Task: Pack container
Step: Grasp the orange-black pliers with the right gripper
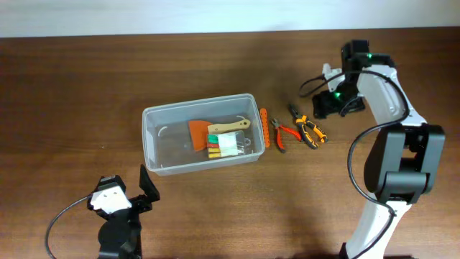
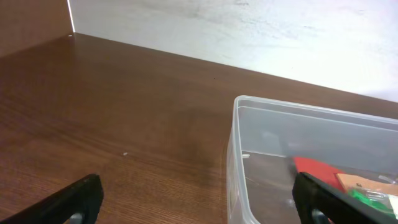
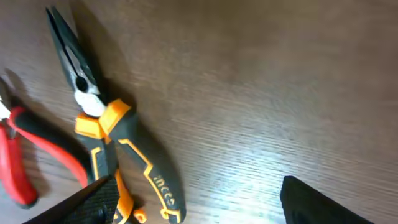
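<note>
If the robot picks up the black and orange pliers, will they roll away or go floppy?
Probably no rolling: the black and orange pliers lie flat on the table. They look like metal, so likely stiff and heavy for their size. The two handles join at a pivot, so one may swing loose if only the other is gripped.

Wooden table (image 1: 72, 86), container (image 1: 198, 103), orange pliers (image 1: 310, 132), red pliers (image 1: 285, 134)

Clear, colourless container (image 1: 149, 144); dark brown, wood-grained bench (image 1: 72, 86); white wall (image 2: 261, 31); black-and-orange pliers (image 3: 102, 121) with orange lettering; red-handled pliers (image 3: 15, 174); orange scraper (image 1: 199, 133) with tan handle; orange strip (image 1: 264, 128); small box (image 1: 224, 146) of red, yellow, green bits.
</note>
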{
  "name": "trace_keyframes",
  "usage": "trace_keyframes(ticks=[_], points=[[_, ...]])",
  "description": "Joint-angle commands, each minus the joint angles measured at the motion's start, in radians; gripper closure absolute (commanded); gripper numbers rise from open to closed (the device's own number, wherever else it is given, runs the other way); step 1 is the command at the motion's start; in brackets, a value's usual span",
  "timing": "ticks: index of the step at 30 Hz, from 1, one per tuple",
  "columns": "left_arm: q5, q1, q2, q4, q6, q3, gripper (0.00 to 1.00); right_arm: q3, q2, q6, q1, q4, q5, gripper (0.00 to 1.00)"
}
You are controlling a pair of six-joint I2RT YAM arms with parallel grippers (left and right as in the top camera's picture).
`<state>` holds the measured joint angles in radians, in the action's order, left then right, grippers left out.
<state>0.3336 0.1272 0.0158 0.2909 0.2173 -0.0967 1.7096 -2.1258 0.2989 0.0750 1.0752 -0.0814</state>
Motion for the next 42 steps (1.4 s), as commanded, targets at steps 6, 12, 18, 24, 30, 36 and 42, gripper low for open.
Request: trace_keyframes(ticks=[6,12,18,24,30,36,42], points=[[0.003,0.004,-0.004,0.001,-0.009,0.004,0.01,-0.134,0.024,0.045,-0.005,-0.066,-0.02,0.17],[0.003,0.004,-0.004,0.001,-0.009,0.004,0.01,-0.191,0.024,0.04,-0.005,-0.118,-0.021,0.23],[0.003,0.004,-0.004,0.001,-0.009,0.004,0.01,-0.224,0.024,0.001,-0.016,-0.144,-0.023,0.35],[0.003,0.004,-0.004,0.001,-0.009,0.004,0.01,-0.246,0.024,-0.021,-0.064,-0.158,-0.012,0.51],[0.003,0.004,-0.004,0.001,-0.009,0.004,0.01,-0.243,0.027,-0.113,-0.072,-0.151,-0.012,0.76],[0.003,0.004,-0.004,0.001,-0.009,0.004,0.01,-0.109,0.072,-0.231,-0.033,-0.024,-0.014,0.96],[0.003,0.004,-0.004,0.001,-0.009,0.004,0.01,0.209,0.167,-0.23,-0.065,0.209,-0.027,0.95]])
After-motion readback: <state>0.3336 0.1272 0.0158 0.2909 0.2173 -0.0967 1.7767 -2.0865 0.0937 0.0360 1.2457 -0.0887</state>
